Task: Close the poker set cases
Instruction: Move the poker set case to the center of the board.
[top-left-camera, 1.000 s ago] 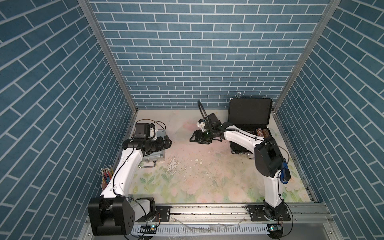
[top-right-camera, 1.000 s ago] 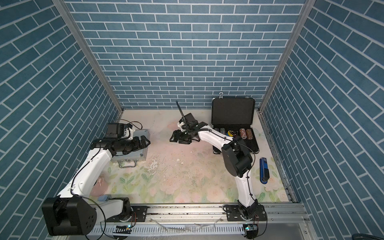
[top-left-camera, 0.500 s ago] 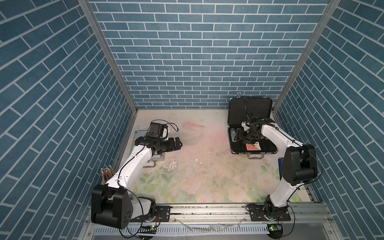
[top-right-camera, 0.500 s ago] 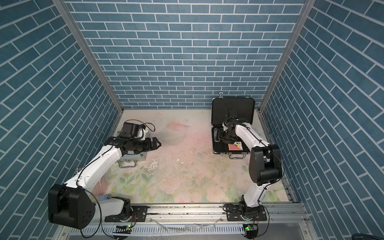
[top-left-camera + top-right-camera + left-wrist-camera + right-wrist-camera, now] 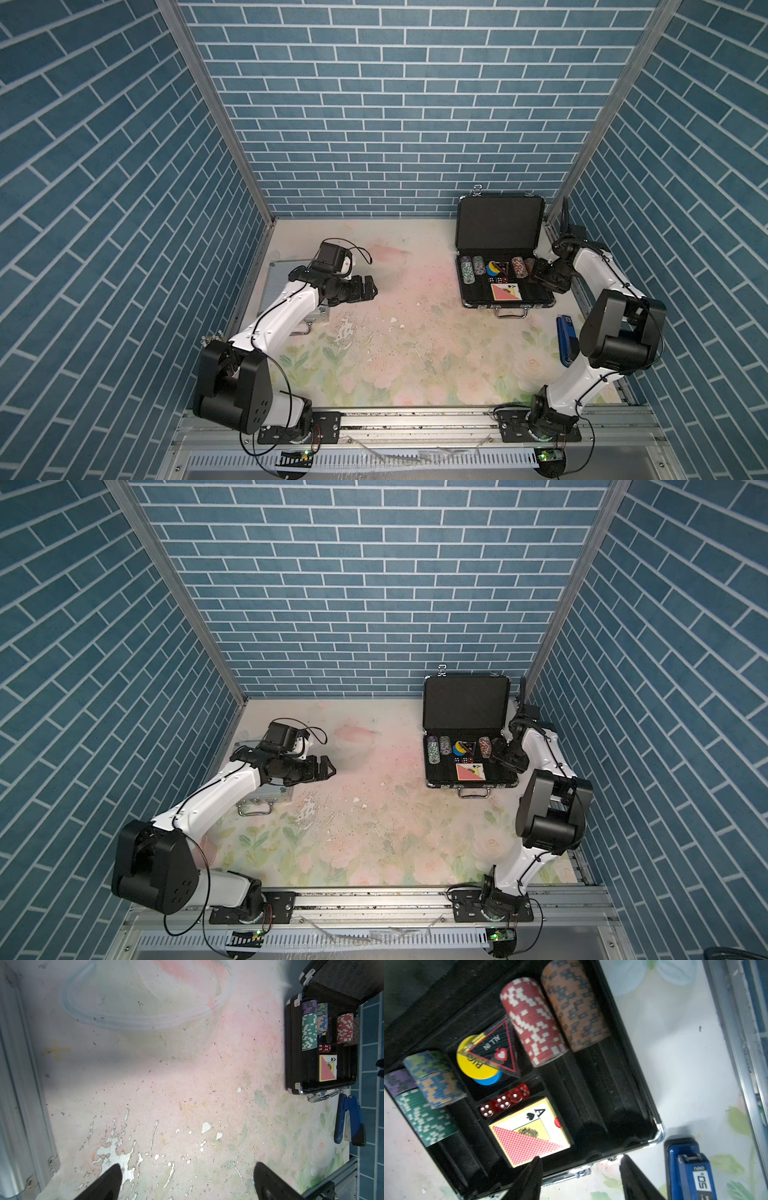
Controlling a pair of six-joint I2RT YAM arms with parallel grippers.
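The black case (image 5: 507, 302) sits at the far right of the surface (image 5: 415, 340), open, its lid (image 5: 498, 226) standing upright close to the back wall (image 5: 395, 124). The tray shows chip stacks (image 5: 533, 1020) lying in their grooves, with cards and dice beside them. The silver case (image 5: 276, 276) lies at the far left, partly under the left arm. Its ribbed lid is flat, so it looks shut already, and the black case is the job in hand.

The right pincer (image 5: 581, 1180) hovers over the right end of the tray, jaws apart and holding nothing. In a top view it sits just beside the outermost chips (image 5: 524, 266).

To close the lid well, it probably needs to rise above the lid's top edge, reach into the narrow gap at the wall and hook that edge near its middle, so the lid does not twist on its hinges. Then draw it forward past upright and lower it, not drop it. The arm itself must leave the tray before the lid comes down. The case may slide towards the front when pulled, so a slow pull suits. A final press near the front edge should seat it.

The left pincer (image 5: 370, 291) hangs wide open over bare surface, gripping nothing, well apart from the black case. A blue stapler (image 5: 566, 345) lies near the case's front right corner, clear of the lid's path.
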